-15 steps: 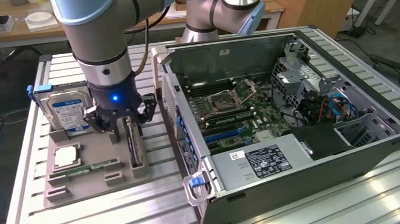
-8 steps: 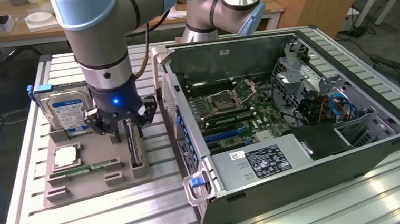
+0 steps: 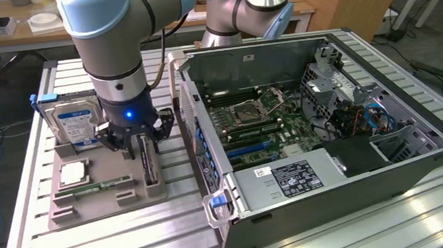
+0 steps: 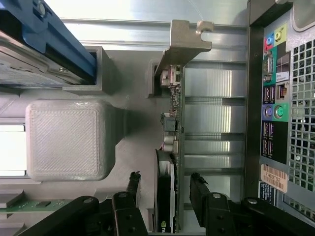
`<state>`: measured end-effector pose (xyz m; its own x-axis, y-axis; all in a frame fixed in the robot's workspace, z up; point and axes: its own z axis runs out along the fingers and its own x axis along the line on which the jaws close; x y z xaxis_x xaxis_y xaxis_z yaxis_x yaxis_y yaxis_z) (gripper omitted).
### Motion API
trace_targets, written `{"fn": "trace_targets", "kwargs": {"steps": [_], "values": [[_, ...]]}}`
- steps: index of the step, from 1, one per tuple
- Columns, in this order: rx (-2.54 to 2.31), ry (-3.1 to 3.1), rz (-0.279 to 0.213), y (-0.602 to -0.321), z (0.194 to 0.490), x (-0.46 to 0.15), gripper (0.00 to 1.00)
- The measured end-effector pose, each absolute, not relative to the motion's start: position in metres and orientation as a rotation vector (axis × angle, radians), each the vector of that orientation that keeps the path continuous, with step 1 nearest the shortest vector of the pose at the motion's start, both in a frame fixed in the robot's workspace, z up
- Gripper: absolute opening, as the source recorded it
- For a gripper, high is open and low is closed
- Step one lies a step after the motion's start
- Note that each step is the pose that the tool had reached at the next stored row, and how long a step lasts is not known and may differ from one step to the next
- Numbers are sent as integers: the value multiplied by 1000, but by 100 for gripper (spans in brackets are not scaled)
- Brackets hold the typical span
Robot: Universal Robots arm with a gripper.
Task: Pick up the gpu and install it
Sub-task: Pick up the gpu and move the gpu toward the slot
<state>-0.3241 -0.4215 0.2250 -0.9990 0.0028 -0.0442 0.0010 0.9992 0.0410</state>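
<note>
Looking down, we see the gpu (image 3: 148, 166) standing on its thin edge in a slot of the grey holder (image 3: 103, 213) on the desk (image 3: 354, 237). Our jaws are spread wide, one on each side of the card, and they are not squeezing it. In the wrist view there is a gap on both sides. The hard drive (image 3: 76, 122) stands near it. The open computer case (image 3: 351, 194) sits at the exterior view's right.

No print is legible. Labels on the hard drive (image 3: 73, 124), power supply (image 3: 294, 177) and computer case (image 4: 273, 178) are too small to read.
</note>
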Motion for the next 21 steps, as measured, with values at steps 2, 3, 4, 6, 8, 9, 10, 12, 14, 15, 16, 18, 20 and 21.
{"fn": "trace_targets", "kwargs": {"steps": [2, 3, 4, 6, 8, 9, 10, 12, 14, 15, 16, 18, 20, 21], "values": [[3, 3096, 64, -422, 225, -324, 53], [3, 3096, 64, -422, 225, -324, 53], [3, 3096, 64, -422, 225, -324, 52], [3, 3096, 64, -422, 225, -324, 45], [3, 3097, 64, -422, 225, -324, 39], [3, 3097, 64, -422, 225, -324, 39], [3, 3097, 64, -422, 225, -324, 39], [3, 3096, 64, -421, 224, -325, 39], [3, 3096, 64, -421, 224, -326, 39], [3, 3096, 64, -422, 224, -327, 39], [3, 3096, 64, -422, 224, -327, 39], [3, 3096, 64, -422, 224, -327, 39], [4, 3097, 64, -422, 223, -326, 39], [8, 3096, 64, -421, 223, -325, 39]]}}
